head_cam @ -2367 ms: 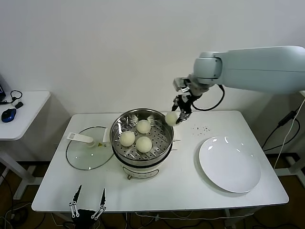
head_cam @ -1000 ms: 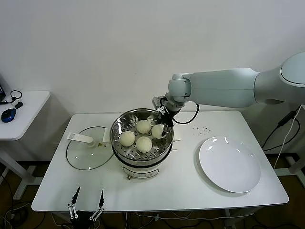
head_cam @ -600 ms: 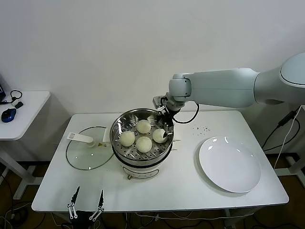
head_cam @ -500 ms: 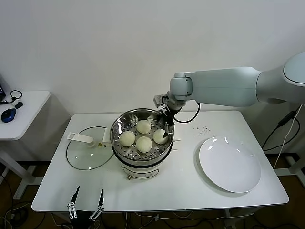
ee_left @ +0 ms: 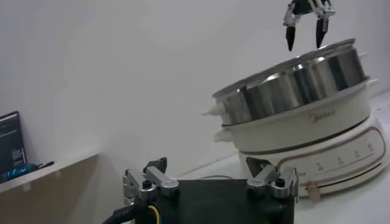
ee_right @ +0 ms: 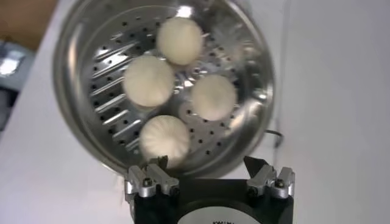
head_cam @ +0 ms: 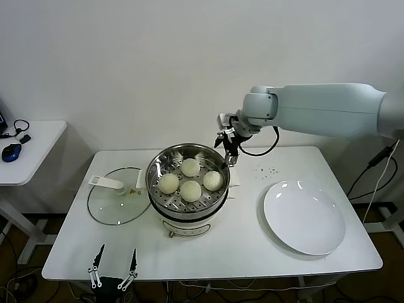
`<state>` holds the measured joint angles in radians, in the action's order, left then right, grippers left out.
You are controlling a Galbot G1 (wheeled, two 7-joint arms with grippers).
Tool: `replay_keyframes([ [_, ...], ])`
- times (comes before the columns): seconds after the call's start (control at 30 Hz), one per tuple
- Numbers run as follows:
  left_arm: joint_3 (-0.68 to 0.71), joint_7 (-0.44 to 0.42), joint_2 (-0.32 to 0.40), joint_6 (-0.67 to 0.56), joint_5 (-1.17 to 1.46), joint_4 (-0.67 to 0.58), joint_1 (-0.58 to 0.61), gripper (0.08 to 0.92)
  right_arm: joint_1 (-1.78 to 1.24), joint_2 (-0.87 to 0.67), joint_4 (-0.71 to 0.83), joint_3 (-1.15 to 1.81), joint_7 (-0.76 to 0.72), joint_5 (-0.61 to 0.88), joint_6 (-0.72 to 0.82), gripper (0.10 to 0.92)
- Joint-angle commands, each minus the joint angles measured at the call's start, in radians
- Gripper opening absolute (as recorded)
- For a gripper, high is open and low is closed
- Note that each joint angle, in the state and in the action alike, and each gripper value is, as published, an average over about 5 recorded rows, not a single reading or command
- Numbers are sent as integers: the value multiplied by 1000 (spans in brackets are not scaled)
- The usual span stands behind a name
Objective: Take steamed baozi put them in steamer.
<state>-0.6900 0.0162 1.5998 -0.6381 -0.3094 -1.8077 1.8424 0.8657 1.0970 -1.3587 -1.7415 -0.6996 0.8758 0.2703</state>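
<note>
Several off-white baozi (head_cam: 190, 190) lie on the perforated tray inside the shiny steel steamer (head_cam: 158, 165); the one nearest the right rim is a baozi (head_cam: 213, 180). The right wrist view looks straight down on the baozi (ee_right: 213, 96) in the steamer (ee_right: 256, 58). My right gripper (head_cam: 230, 155) hovers just above the steamer's right rim, open and holding nothing; its own fingers frame the right gripper (ee_right: 207, 178) in its wrist view. It also shows as the right gripper (ee_left: 303, 40) over the steamer (ee_left: 298, 79). My left gripper (head_cam: 115, 271) is parked open at the table's front edge.
A flat glass lid (head_cam: 117, 197) with a white handle lies left of the steamer. A round white plate (head_cam: 304, 216) sits at the right with nothing on it. Dark crumbs (head_cam: 268, 169) dot the table behind the plate. A side table (head_cam: 25, 148) with a mouse stands far left.
My right gripper let go of the last baozi on the right side of the tray, opened, and rose up and to the right, clear of the steamer.
</note>
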Motion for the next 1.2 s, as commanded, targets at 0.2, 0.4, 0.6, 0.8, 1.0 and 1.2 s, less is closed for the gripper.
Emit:
replay_keyframes([
  [0.2,6,0,-1,2,-4,-3,1,823,-99,-431,-285,294,582,10,257,823],
  [0.4,3,-1,-4,4,-2,-9,0,823,-338,-563,-382,582,752,-16,317,823],
  [0.6,2,-3,-7,5,7,-8,0,823,-822,-690,-483,1066,813,-119,252,823],
  [0.8,3,-4,-6,4,7,3,-5,823,-1240,-754,-545,1440,827,-247,57,823],
  [1.0,3,-3,0,2,3,7,-7,823,-1602,-687,-617,1814,888,-253,-76,823],
  [1.2,1,-1,2,-5,2,9,-5,823,-1953,-496,-692,2134,897,-352,-183,823],
])
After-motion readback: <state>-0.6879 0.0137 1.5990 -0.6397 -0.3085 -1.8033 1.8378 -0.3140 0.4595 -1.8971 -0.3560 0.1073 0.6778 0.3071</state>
